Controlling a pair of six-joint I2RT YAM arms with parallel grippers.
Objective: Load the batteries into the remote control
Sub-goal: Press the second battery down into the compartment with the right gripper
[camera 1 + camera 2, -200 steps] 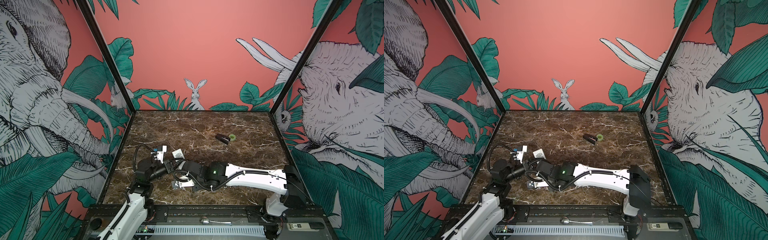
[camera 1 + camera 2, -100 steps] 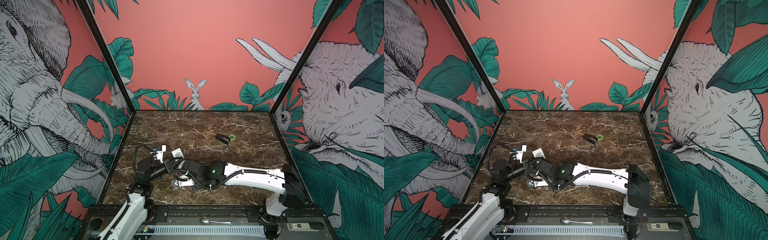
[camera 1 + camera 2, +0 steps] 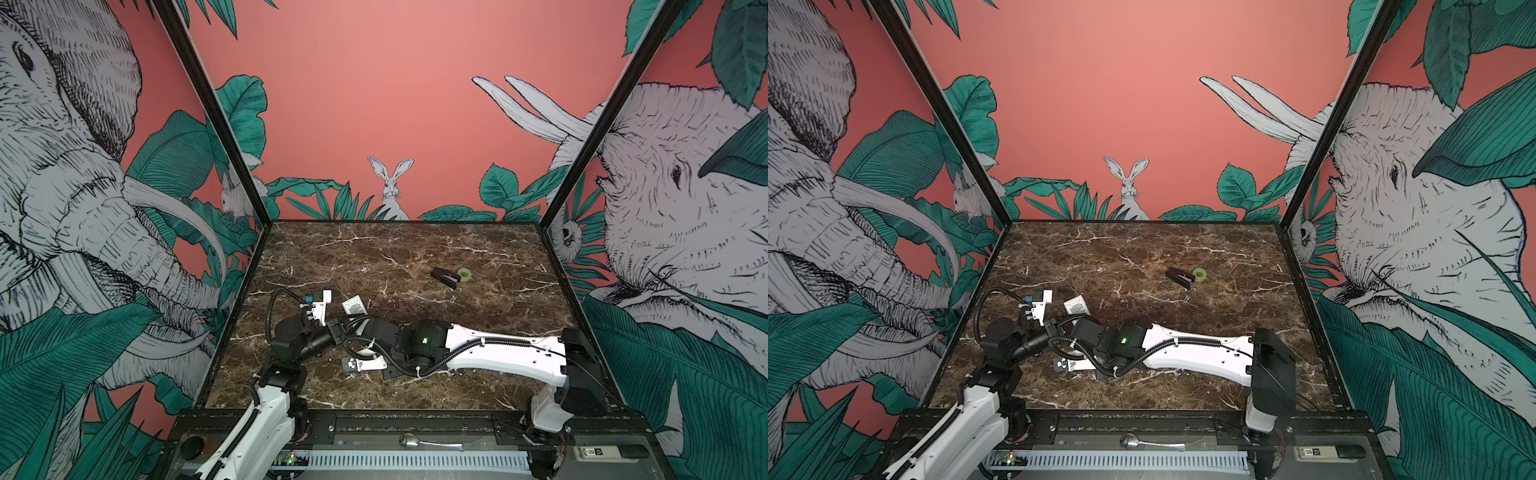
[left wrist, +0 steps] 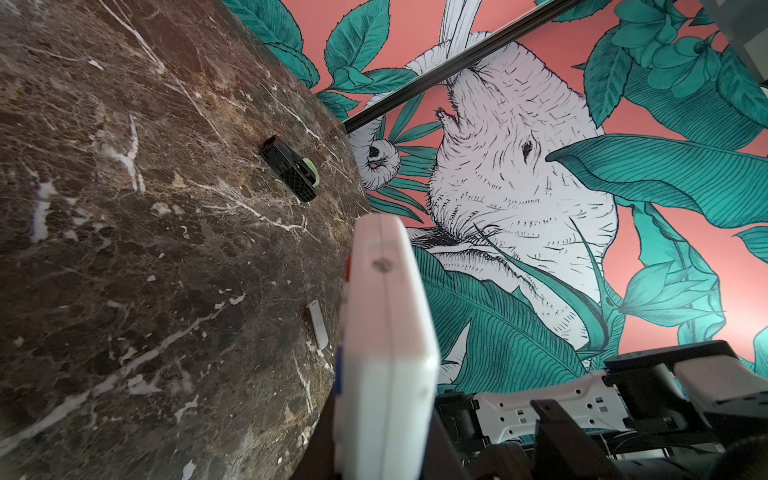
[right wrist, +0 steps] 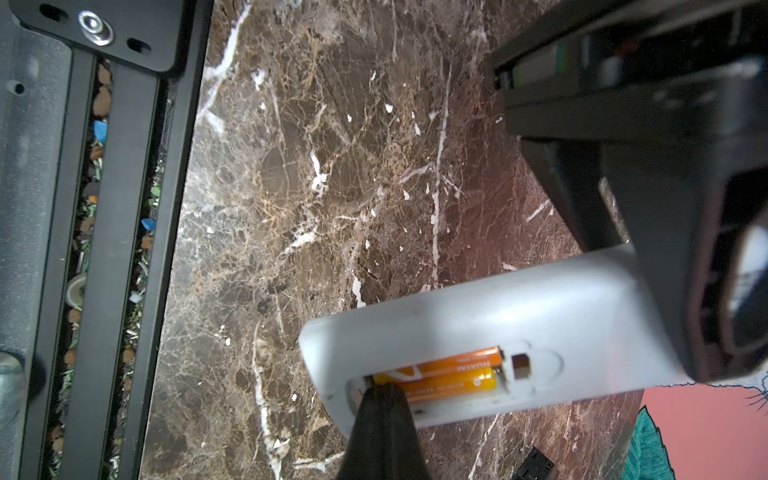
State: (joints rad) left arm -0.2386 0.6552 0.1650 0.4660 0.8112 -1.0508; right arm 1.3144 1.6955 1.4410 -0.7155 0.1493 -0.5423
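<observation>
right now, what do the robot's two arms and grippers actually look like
Both have white moulded links and black joint housings. The right arm carries a small green light and a black ribbed cable along it; the left arm has a similar cable. A white camera bracket sits at each wrist. The fingers are black and tapered.

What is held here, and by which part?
The left gripper clamps the remote control near the end away from the batteries; the right gripper, shut, holds nothing, its tip beside them.
</observation>
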